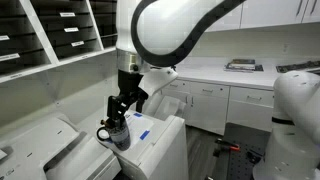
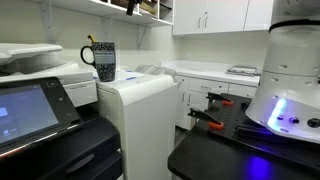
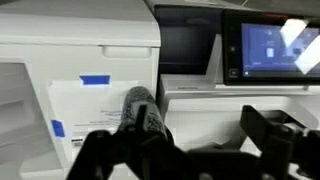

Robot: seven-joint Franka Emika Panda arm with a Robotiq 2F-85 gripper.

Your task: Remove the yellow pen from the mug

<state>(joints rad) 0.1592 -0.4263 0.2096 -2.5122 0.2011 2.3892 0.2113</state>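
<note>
The dark mug (image 2: 104,62) with a looped handle stands on a white cabinet top (image 2: 135,85). A thin yellow pen (image 2: 91,42) sticks out of its rim. In an exterior view my gripper (image 1: 121,108) hangs just above the mug (image 1: 117,135). In the wrist view the mug (image 3: 140,110) shows dark and speckled, close to the left finger. My gripper (image 3: 185,150) is open, with its fingers wide apart and nothing held. The pen cannot be made out in the wrist view.
A flat white sheet with blue strips (image 3: 95,80) lies on the cabinet top beside the mug. A printer with a touch screen (image 2: 25,105) stands next to the cabinet. Shelves (image 1: 60,35) line the wall above. A counter (image 1: 215,75) runs along the back.
</note>
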